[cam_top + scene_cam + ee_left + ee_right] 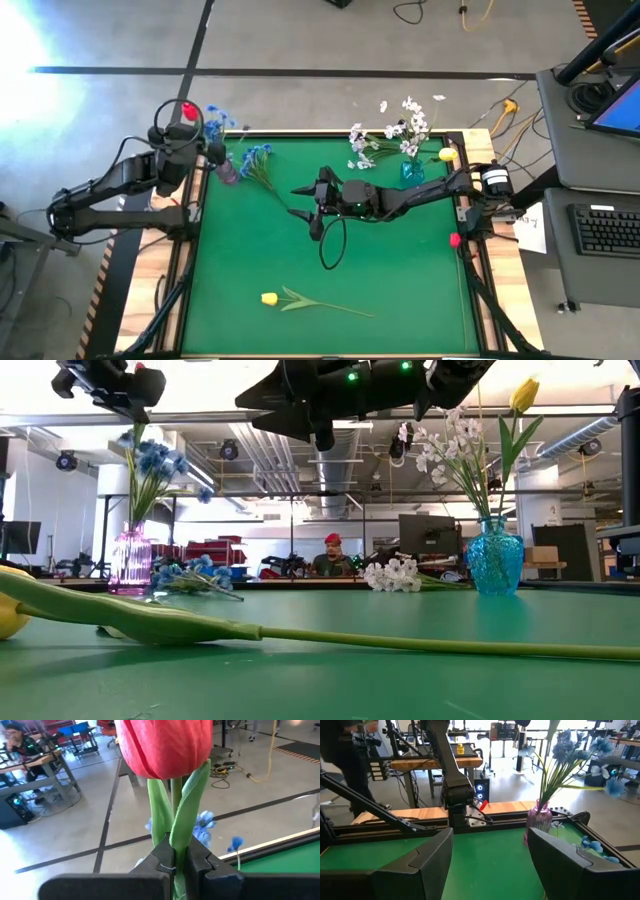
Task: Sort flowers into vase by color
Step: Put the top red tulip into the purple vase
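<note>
My left gripper point(187, 120) is up above the table's far left corner, shut on a red tulip point(165, 745), over and slightly left of the purple vase point(132, 560). That vase stands upright and holds blue flowers point(570, 750). More blue flowers point(258, 160) lie flat beside it. My right gripper point(305, 205) hovers open over the table's middle, fingers toward the purple vase point(540, 822), touching nothing. A yellow tulip point(270, 298) lies flat near the near edge. The teal vase point(412, 172) holds white blossoms point(405, 125) and a yellow tulip point(523, 395). White blossoms point(395, 575) also lie beside it. My left gripper pinches the red tulip's stem and leaves point(176, 847) between its two fingers point(200, 860), just below the flower head. The head stands upright above the fingers, lifted clear of the table. The stem below the fingertips shows in part between the fingers.
A small red thing point(455, 240) sits at the table's right rim. Raised black rails point(195, 260) frame the green mat. A person point(332, 555) sits in the room beyond the far edge. Bare mat point(400, 260) lies between the right arm and the near yellow tulip.
</note>
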Motion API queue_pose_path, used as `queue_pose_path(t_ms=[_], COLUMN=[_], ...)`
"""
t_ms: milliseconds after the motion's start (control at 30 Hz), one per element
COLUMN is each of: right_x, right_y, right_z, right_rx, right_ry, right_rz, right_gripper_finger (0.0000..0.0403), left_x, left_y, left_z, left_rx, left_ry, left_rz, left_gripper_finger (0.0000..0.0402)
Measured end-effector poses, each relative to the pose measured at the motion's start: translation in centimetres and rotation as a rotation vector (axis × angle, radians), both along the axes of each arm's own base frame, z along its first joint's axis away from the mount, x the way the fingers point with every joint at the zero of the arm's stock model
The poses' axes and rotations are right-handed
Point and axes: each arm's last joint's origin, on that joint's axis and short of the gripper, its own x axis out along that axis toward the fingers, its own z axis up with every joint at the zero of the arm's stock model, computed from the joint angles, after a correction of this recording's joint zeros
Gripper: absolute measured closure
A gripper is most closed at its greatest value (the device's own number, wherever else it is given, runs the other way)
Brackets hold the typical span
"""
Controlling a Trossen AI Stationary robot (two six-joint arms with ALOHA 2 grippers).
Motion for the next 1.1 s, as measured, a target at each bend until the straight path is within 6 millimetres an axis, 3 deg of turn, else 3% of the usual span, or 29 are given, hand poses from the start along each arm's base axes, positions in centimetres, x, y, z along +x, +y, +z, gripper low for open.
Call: queue_pose_path(t_ms=[633, 933, 1100], right_x=[0.0, 0.0, 0.0], right_y=[0.0, 0.0, 0.0], right_z=[0.0, 0.0, -0.1], right_rx=[0.0, 0.0, 0.0], right_ry=[0.002, 0.003, 0.009], right_rz=[-0.002, -0.002, -0.001], right_gripper_finger=[0.0154, 0.0154, 0.0154], left_x=[-0.6, -0.6, -0.6], left_y=[-0.2, -0.2, -0.2], left_z=[-3.2, -3.5, -3.4], left_rx=[-0.023, -0.031, -0.03], left_ry=[-0.028, -0.031, -0.033], left_rz=[0.033, 0.025, 0.024], left_gripper_finger=[0.0402, 0.0401, 0.0375])
